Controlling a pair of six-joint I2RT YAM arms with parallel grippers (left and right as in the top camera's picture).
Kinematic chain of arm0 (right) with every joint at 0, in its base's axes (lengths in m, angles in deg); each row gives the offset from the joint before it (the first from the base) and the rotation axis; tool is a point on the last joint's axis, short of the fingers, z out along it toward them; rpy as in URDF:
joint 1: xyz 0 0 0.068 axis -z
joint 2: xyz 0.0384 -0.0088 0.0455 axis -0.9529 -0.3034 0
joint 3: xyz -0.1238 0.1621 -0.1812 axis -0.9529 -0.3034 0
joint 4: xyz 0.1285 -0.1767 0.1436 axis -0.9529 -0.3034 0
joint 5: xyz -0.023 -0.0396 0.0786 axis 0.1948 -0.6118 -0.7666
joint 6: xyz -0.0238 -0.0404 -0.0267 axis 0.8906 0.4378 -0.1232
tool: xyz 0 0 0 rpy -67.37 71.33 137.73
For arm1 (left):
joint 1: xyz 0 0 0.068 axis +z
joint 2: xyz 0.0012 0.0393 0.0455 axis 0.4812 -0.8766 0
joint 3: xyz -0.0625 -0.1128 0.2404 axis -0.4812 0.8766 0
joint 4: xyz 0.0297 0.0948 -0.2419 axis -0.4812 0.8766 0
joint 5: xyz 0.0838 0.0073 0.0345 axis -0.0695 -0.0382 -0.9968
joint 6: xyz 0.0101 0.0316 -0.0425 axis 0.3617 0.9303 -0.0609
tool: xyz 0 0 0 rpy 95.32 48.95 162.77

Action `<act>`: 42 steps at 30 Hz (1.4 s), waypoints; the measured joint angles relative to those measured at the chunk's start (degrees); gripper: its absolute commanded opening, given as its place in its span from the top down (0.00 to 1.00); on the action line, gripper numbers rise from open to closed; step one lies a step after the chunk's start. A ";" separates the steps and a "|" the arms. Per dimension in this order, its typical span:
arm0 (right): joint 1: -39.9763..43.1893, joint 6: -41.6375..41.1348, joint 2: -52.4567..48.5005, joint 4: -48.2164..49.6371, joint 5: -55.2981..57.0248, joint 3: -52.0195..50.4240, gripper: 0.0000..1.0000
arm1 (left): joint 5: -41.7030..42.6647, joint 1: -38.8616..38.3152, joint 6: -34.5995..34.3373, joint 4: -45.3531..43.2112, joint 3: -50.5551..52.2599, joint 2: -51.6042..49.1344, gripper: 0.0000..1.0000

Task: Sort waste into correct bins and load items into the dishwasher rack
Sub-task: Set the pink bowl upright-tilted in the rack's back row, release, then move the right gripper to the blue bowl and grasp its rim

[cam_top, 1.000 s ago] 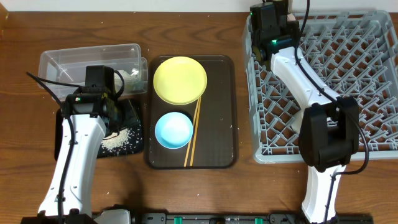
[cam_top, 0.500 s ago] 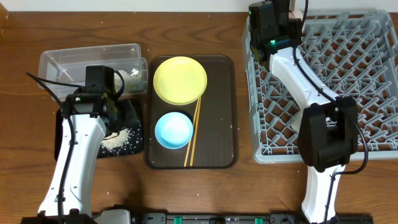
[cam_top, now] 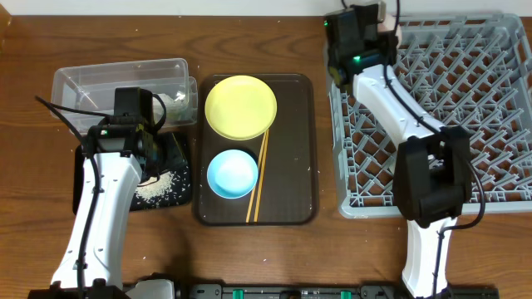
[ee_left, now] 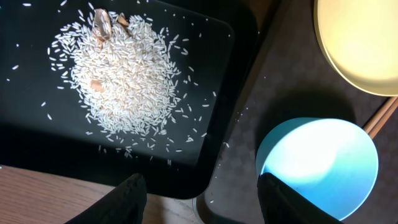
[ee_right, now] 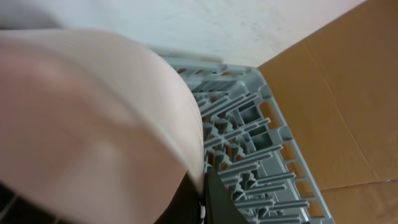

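Fingers (ee_left: 127,202) on my left gripper (ee_left: 202,193) sit well apart with nothing in them, hovering over the black tray (ee_left: 37,155) of rice (ee_left: 124,81) beside the blue bowl (ee_left: 317,162). Right gripper (cam_top: 376,25) is pinched shut on a white dish (ee_right: 93,124), bowl or cup I can't tell, arm stretched to the grey rack's (cam_top: 465,100) far left corner by the pale wall (ee_right: 249,25). Brown wooden table (cam_top: 332,257) underneath.

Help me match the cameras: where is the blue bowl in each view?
Overhead: blue bowl at centre, just below the yellow plate.
Left wrist: bowl at lower right, plate at top right.
Right wrist: not in it.
Shared landmark: the yellow plate, in overhead and left wrist.
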 measured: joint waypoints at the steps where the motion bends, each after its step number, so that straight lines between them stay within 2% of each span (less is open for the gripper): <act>1: -0.55 -0.50 0.00 -1.09 -0.07 0.02 0.99 | 0.00 0.00 0.00 0.00 0.00 0.00 0.40; 12: -3.58 -12.72 -0.17 -18.10 -4.59 0.07 0.97 | 0.02 0.00 0.00 0.00 0.00 0.00 0.39; 15: -3.58 -15.98 -0.13 -21.75 -8.66 0.04 0.88 | 0.02 0.00 0.00 0.00 0.00 0.00 0.40; 18: -3.58 -17.84 1.01 -23.26 -12.02 -0.09 0.64 | 0.02 0.00 0.00 0.02 0.00 0.00 0.39; 19: -3.63 -17.79 1.97 -23.65 -13.00 -0.20 0.58 | 0.02 0.00 0.00 0.02 0.00 0.00 0.32; 22: -4.09 -18.12 6.38 -23.91 -16.79 -0.26 0.52 | -0.04 0.00 -0.15 0.04 0.00 0.00 0.30; 26: -5.64 -17.90 13.57 -25.14 -26.69 -0.24 0.51 | -1.27 0.00 -0.20 1.27 0.00 0.00 0.29; 30: -7.58 -17.88 17.29 -26.56 -42.66 0.07 0.50 | -4.44 0.90 -1.36 3.56 0.00 0.00 0.29; 36: -11.93 -17.84 14.21 -30.16 -61.81 0.04 0.50 | -6.99 7.43 -5.01 5.09 0.00 0.00 0.23; 40: -16.24 -17.84 10.80 -32.44 -66.95 0.04 0.50 | -7.50 11.17 -6.49 5.33 0.00 0.00 0.20; 42: -18.16 -17.79 9.25 -33.77 -68.06 0.02 0.54 | -7.56 11.96 -6.84 5.40 0.00 0.00 0.20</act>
